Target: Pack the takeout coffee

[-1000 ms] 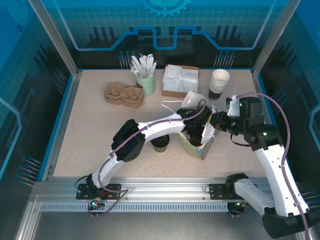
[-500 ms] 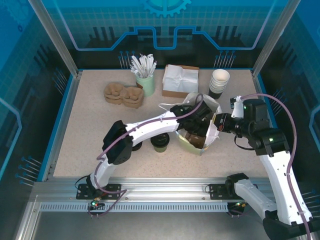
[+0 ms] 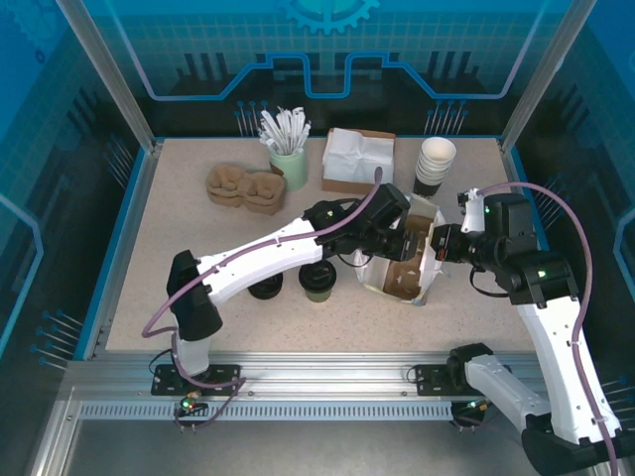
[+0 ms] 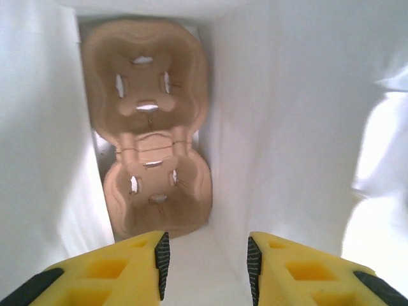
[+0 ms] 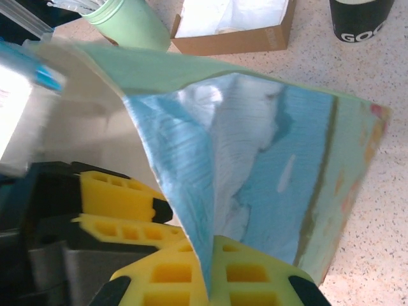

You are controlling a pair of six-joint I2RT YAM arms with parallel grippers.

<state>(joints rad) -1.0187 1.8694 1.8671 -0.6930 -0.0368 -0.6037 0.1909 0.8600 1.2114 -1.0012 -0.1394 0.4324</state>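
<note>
Top external view: the takeout coffee [image 3: 317, 283] stands upright on the table [image 3: 159, 288], lid on, outside the paper bag [image 3: 429, 273] and just left of it. A low black pile of lids [image 3: 265, 289] sits close on its other side. The left arm [image 3: 268, 256] stretches across directly behind both, from its base at the near left toward the bag, so the forearm lies between the coffee and the back of the table.

The bag is tipped, its mouth facing left and up. A brown cup carrier [image 4: 153, 127] lies flat on its bottom, filling most of the floor between the white walls.

Along the back edge are another brown carrier [image 3: 246, 186], a green holder of white sticks [image 3: 289, 164], a cardboard box of napkins [image 3: 357, 159] and a stack of white-rimmed cups [image 3: 435, 161], all well apart from the coffee.

The left gripper [image 4: 205, 271] is pushed into the bag's mouth and points down its length at the carrier; its yellow fingers [image 4: 127, 271] stand partly apart with nothing between them. The right arm [image 3: 541, 297] bends in from the right, and the right gripper [image 5: 210, 280] is clamped on the bag's rim, one finger on each side of the paper.
</note>
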